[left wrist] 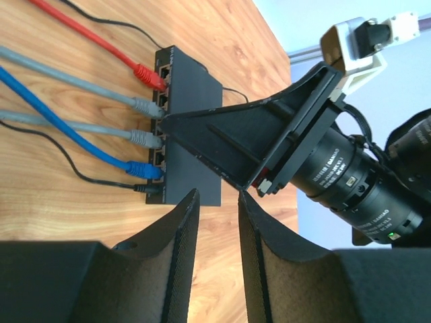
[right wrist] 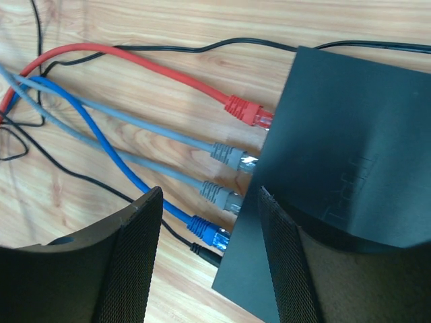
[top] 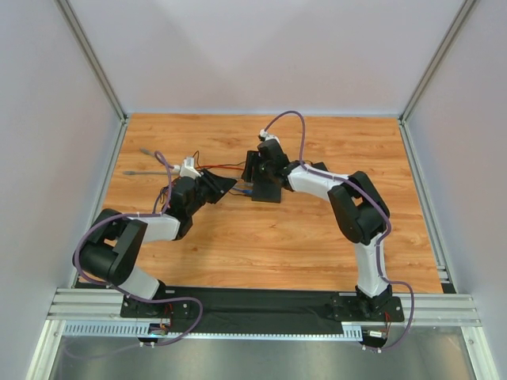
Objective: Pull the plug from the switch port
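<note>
The switch [left wrist: 192,91] lies flat near the middle of the wooden table [top: 317,245], with its ports facing left. Along that edge sit a red plug [left wrist: 149,74] at the far end, two grey plugs [left wrist: 143,106], a blue plug [left wrist: 145,168] and a black power plug [left wrist: 147,191] at the near end.

The right gripper [right wrist: 209,195] hangs over the port edge with its jaws apart, closed on nothing. One finger [right wrist: 289,262] is over the switch's lid; whether it touches cannot be made out. From above, this gripper hides most of the switch.

The left gripper [left wrist: 217,195] is just left of the switch. Its fingers [left wrist: 172,249] are a narrow gap apart, with nothing between them. The cables run off the left edge of both wrist views.
</note>
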Controlling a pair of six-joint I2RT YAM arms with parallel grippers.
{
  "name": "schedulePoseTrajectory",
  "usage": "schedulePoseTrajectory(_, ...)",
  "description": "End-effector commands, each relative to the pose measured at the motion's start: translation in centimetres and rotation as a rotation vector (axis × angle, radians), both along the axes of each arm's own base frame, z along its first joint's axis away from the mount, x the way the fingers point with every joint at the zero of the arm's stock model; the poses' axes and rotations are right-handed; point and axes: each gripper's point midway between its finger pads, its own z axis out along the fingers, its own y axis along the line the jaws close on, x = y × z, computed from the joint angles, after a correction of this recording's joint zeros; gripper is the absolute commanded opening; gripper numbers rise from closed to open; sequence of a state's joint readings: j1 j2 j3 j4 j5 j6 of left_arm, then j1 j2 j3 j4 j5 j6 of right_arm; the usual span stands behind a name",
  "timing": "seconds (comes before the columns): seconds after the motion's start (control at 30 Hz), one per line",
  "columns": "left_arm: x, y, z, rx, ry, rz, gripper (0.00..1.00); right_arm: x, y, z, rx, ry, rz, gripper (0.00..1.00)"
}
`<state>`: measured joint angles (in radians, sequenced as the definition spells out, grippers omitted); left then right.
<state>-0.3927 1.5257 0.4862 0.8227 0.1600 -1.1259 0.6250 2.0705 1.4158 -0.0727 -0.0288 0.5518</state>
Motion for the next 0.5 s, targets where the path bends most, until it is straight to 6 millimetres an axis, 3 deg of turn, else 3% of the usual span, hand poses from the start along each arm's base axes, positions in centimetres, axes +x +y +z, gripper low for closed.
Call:
schedulePoseTrajectory(0.0, 0.2, -0.5, 0.3, -0.018, 0.02, 0.0, 0.36, 0.6, -2.4, -1.4, -0.12, 0.022, -0.061, 0.61)
schedulePoseTrajectory(0.23, -0.2, 0.3, -0.7, -0.017, 0.059, 0.047, 0.36, 0.5, -2.4, -1.6, -0.2, 0.002, -0.007, 0.62)
schedulePoseTrajectory(0.4, -0.2, 1.0, -0.7, 0.009, 0.095, 0.082, 0.36, 1.0, -2.9, -1.3, -0.387, -0.037, -0.041, 0.63)
schedulePoseTrajectory(0.47, -0.3, 1.5, -1.6, 0.038, 0.163, 0.111, 0.36, 0.8, -3.5, -2.2, -0.458, -0.03, -0.048, 0.63)
